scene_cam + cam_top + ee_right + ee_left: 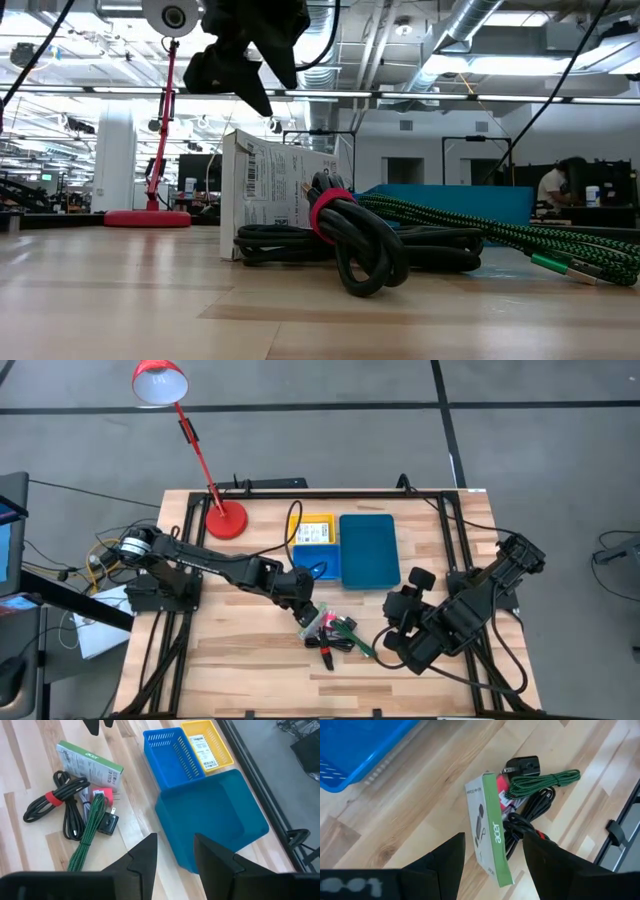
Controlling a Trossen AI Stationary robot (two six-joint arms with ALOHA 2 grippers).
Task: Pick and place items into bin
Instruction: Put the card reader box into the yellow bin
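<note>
Overhead, we are seeing the left gripper [308, 612] reaching to the middle of the wooden counter [230, 670], hanging over the left end of a small pile: a white-and-green flat cardboard box [318, 622], a coiled black cable with a red strap [325, 647] and a green braided cord [358, 645]. The shallow teal-blue plastic tray [369, 548], with its small blue basket [318, 565] and small yellow basket [314, 530], is lying just beyond the pile. The right gripper [398, 622] is waiting beside the pile, near the tray's corner. A red desk lamp [222, 518] is standing at the back left.

From counter level, we are seeing the box standing on edge, touching the cable coil.

Through the left wrist camera, the jaws are standing released, straddling the box's end without touching it.

Through the right wrist camera, the jaws are spread apart, holding nothing, above the teal tray's edge.
</note>
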